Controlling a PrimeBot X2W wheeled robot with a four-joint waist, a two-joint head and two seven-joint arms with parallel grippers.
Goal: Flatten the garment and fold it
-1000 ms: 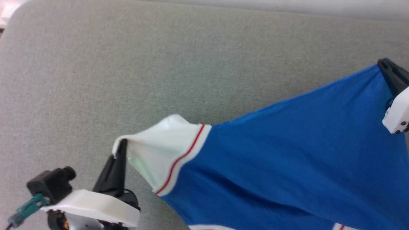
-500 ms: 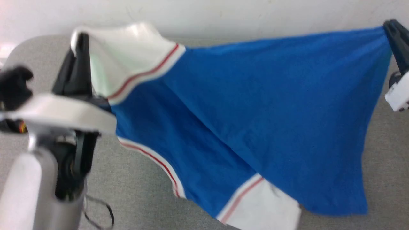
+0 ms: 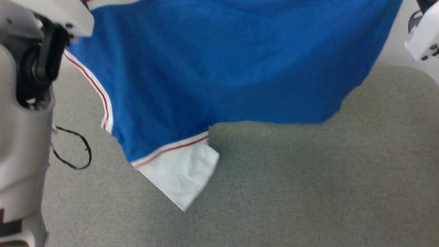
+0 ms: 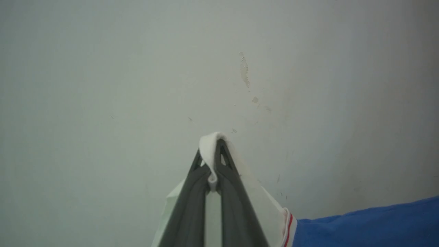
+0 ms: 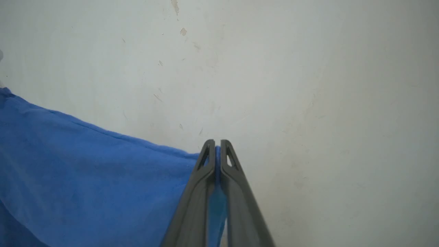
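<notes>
Clearly we are at the flattening step: the garment hangs spread above the grey table, our left gripper pinched shut on a white sleeve edge, our right gripper on blue cloth (the other sleeve dangles lowest). Next, we judge, it needs lowering flat, both pinches kept.

The jersey T-shirt is royal blue, its sleeve white, edged with a thin red stripe. The surface is flecked grey, the wall off-white, and the fingers of my left hand dark grey.
</notes>
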